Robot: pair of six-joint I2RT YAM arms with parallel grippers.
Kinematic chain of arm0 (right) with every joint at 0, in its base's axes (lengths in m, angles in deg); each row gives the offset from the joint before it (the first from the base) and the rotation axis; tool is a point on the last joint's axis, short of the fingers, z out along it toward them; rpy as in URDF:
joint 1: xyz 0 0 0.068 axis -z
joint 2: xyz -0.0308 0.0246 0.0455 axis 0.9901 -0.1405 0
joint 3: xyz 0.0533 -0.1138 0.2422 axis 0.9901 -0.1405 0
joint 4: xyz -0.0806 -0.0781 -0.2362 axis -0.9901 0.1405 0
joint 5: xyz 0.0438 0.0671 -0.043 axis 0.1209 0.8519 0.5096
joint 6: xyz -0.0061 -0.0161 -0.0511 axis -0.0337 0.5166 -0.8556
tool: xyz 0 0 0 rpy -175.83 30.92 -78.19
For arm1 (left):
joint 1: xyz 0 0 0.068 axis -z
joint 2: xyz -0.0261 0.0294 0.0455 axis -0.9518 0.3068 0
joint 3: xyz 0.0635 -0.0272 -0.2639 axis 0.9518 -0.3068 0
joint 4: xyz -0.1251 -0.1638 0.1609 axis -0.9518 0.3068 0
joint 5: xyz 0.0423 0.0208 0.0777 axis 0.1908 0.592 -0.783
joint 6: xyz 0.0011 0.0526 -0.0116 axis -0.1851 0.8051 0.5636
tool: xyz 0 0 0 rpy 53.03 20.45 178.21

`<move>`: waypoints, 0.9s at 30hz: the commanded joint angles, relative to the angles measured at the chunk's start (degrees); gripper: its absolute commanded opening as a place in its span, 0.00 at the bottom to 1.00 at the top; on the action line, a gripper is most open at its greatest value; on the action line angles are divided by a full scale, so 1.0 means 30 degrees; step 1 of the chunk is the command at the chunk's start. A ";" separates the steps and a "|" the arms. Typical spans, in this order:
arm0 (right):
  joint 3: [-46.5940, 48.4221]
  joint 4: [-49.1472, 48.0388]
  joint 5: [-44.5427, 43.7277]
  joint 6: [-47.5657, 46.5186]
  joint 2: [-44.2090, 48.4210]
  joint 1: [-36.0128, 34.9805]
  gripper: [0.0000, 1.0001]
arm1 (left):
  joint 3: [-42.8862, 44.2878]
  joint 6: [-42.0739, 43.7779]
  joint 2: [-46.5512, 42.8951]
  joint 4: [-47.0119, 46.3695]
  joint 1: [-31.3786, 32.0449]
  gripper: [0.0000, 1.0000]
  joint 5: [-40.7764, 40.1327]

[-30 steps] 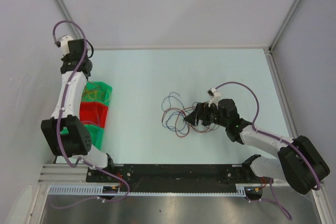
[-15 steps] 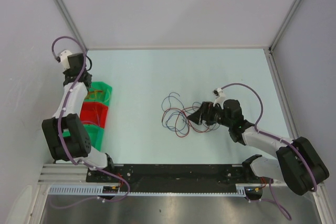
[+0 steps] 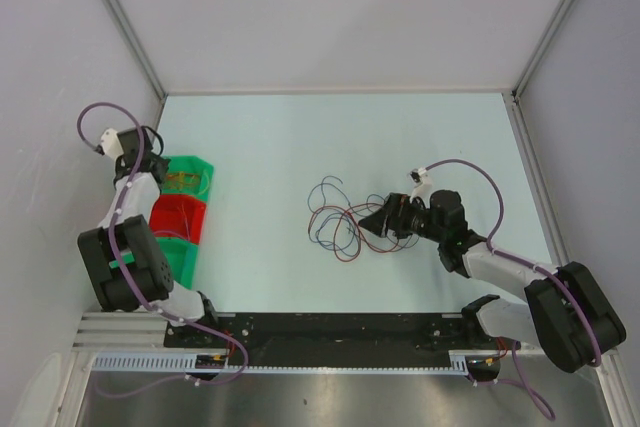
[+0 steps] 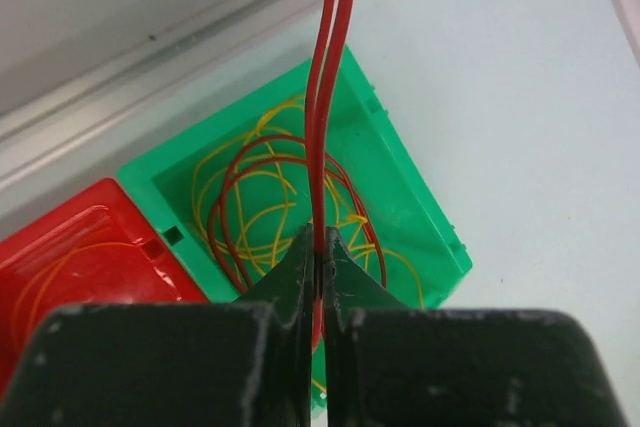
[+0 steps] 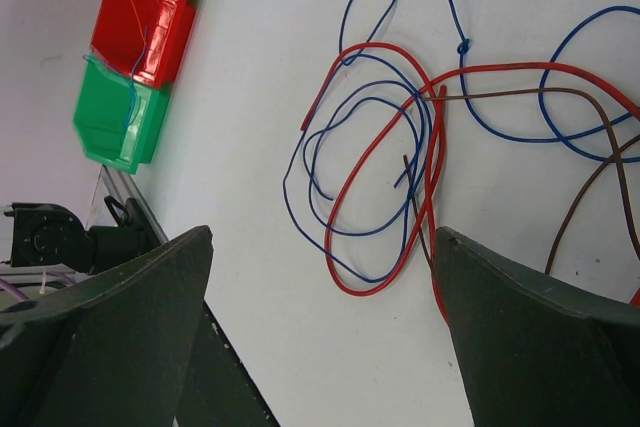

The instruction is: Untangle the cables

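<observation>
A: Wires first — where do the thin, curly red, blue and brown cables (image 5: 400,147) lie?

B: Loose on the pale table, just ahead of the right gripper (image 5: 320,337), its jaws spread wide.

A: And the left gripper (image 4: 318,267)?

B: Pressed together on a red wire loop (image 4: 325,97), above the green plastic bin (image 4: 420,217).

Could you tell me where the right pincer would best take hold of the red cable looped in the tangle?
Probably the red cable's lower-left bend, from straight above. There it lies flat on the bare table, crossed only by a blue cable, and the open right pincer is just short of it.
</observation>
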 commanded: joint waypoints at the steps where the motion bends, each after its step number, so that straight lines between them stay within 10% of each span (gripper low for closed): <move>1: -0.0130 -0.1049 0.0301 0.0163 0.0382 0.0148 0.96 | 0.0067 -0.1847 0.1309 -0.0468 -0.0324 0.00 0.2710; 27: -0.0335 -0.1781 0.0975 0.0602 0.0059 0.0704 0.96 | 0.2968 -0.2671 0.5238 0.1406 -0.1496 0.12 0.7021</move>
